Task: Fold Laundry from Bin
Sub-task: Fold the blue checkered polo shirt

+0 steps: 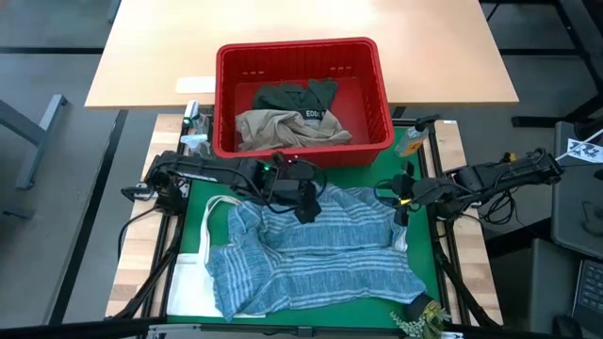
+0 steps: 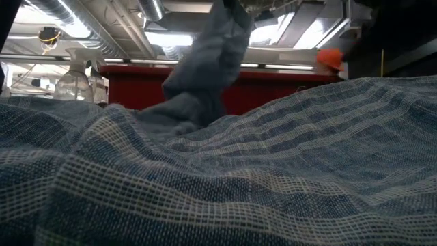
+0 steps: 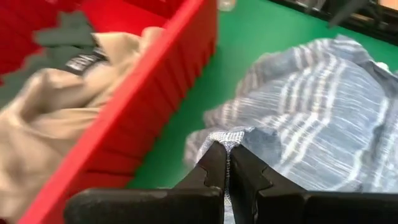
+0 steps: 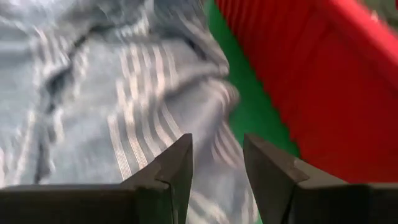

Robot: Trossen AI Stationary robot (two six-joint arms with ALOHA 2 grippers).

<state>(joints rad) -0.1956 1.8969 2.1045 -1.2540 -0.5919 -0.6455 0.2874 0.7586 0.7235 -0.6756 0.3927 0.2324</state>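
Two tools are mine, one on each arm, and both hang over a green mat [image 1: 193,221] on the worktop. Nearest the front edge lies a blue-and-white striped garment [image 1: 311,259], spread wide and rumpled across the mat. In the low view its weave fills almost everything, and one fold of it rises in a peak toward the ceiling lights. A flat white tote bag [image 1: 193,273] lies partly under the garment's left side, one handle looping out beside it.

My left tool [image 1: 306,209] sits at the garment's far edge, near the middle. Its two dark fingers [image 3: 214,165] are pressed together, pinching a small fold of the striped cloth between them. My right tool [image 1: 401,212] hovers over the garment's far right corner. Its fingers [image 4: 177,165] stand apart with the striped cloth below them; they grip nothing.

Just beyond both tools stands the bin [image 1: 301,151], a red plastic basket with slotted walls, its near wall close to the garment's far edge. Inside it, a beige garment [image 1: 287,127] lies crumpled toward the near side, and a dark green garment [image 1: 297,94] with a small label lies behind it. A clear bottle [image 1: 193,132] stands just left of the bin, and an orange-labelled one [image 1: 412,143] just right of it.

Beyond the bin a pale wooden table [image 1: 160,47] stretches away.
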